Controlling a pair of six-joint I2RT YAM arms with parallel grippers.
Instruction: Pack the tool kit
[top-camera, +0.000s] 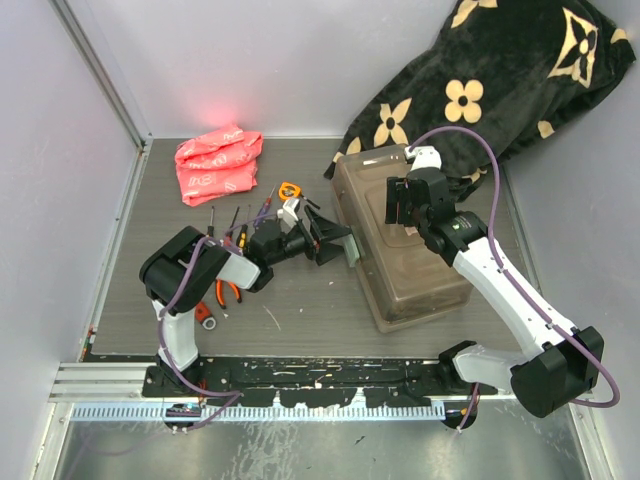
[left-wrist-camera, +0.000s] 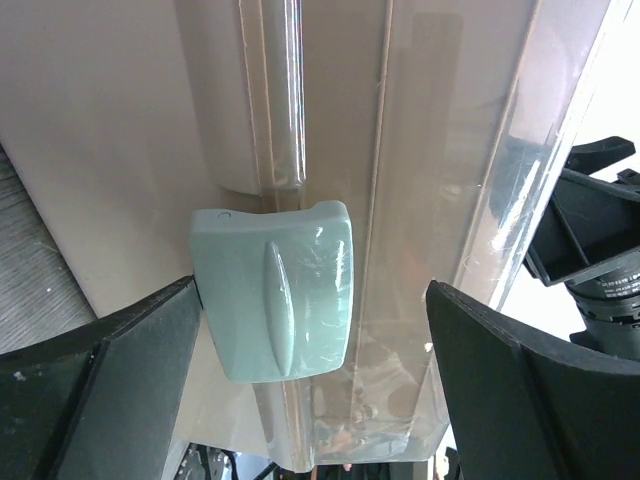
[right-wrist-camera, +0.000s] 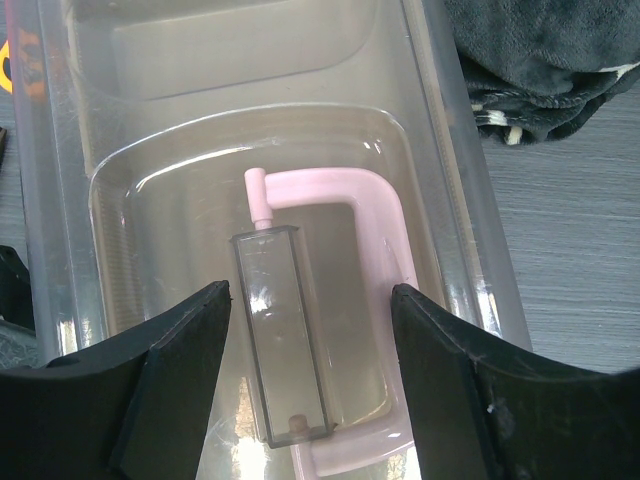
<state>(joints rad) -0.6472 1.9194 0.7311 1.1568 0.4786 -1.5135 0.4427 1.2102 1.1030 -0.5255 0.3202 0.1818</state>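
The brown translucent toolbox (top-camera: 405, 270) stands closed at centre right. My left gripper (top-camera: 335, 245) is open at its left side. In the left wrist view (left-wrist-camera: 310, 370) the pale green latch (left-wrist-camera: 275, 290) sits between the jaws, against the left finger (left-wrist-camera: 110, 390), with the right finger well apart. My right gripper (top-camera: 405, 205) is open above the lid. In the right wrist view (right-wrist-camera: 310, 340) it straddles the pale handle (right-wrist-camera: 375, 250) and its clear grip (right-wrist-camera: 285, 335) without touching. The orange tape measure (top-camera: 290, 189), screwdrivers (top-camera: 235, 220), orange pliers (top-camera: 228, 291) and red wrench (top-camera: 205, 312) lie on the table to the left.
A pink-red folded bag (top-camera: 218, 163) lies at the back left. The black flower-patterned blanket (top-camera: 490, 80) is piled at the back right, touching the toolbox's far end, and it also shows in the right wrist view (right-wrist-camera: 540, 60). Grey walls close in both sides.
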